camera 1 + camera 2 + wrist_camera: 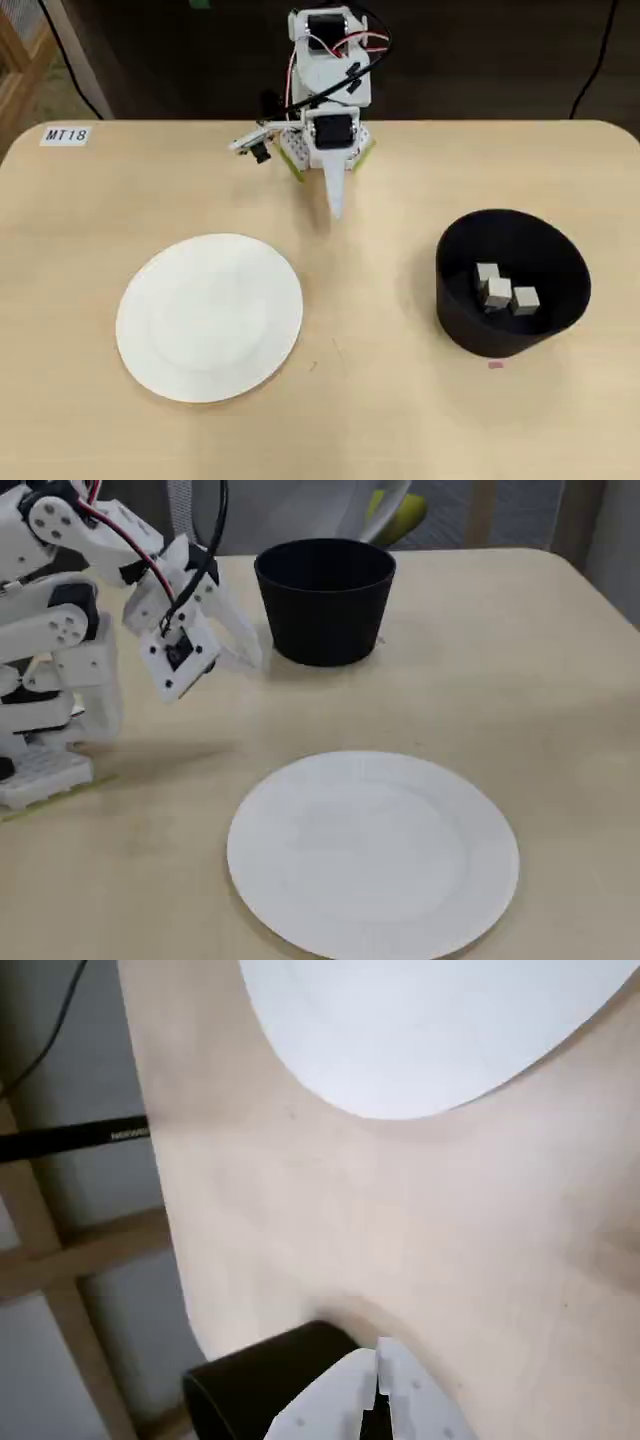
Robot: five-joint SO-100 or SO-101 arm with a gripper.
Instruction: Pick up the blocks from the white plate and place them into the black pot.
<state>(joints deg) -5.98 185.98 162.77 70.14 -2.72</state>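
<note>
From my overhead view I see the white plate (pixel 209 317) lying bare on the left part of the desk (pixel 380 400), and the black pot (pixel 512 282) standing well apart from it on the right. Inside the pot I count three pale blocks (pixel 502 288) clustered together on its floor; whether a fourth hides among them I cannot tell. The arm sits folded at the far edge of the desk, between plate and pot, with the claw (pixel 336 207) pointing toward the near side and holding nothing. In the wrist view the claw (pixel 378 1380) shows its two white fingers (pixel 330 1400) pressed together with only a thin seam between them, so I read it as closed and empty. That same view has the plate (pixel 430 1030) at the top and the pot (pixel 265 1380) at the bottom beside the fingers. In the fixed view the arm is drawn back on the left, the claw (pixel 245 645) hangs above the desk just left of the pot (pixel 325 600), and the plate (pixel 372 855) lies near the camera. A small label reading MT18 (pixel 66 135) sits at the far left corner of the desk in the overhead view.
</note>
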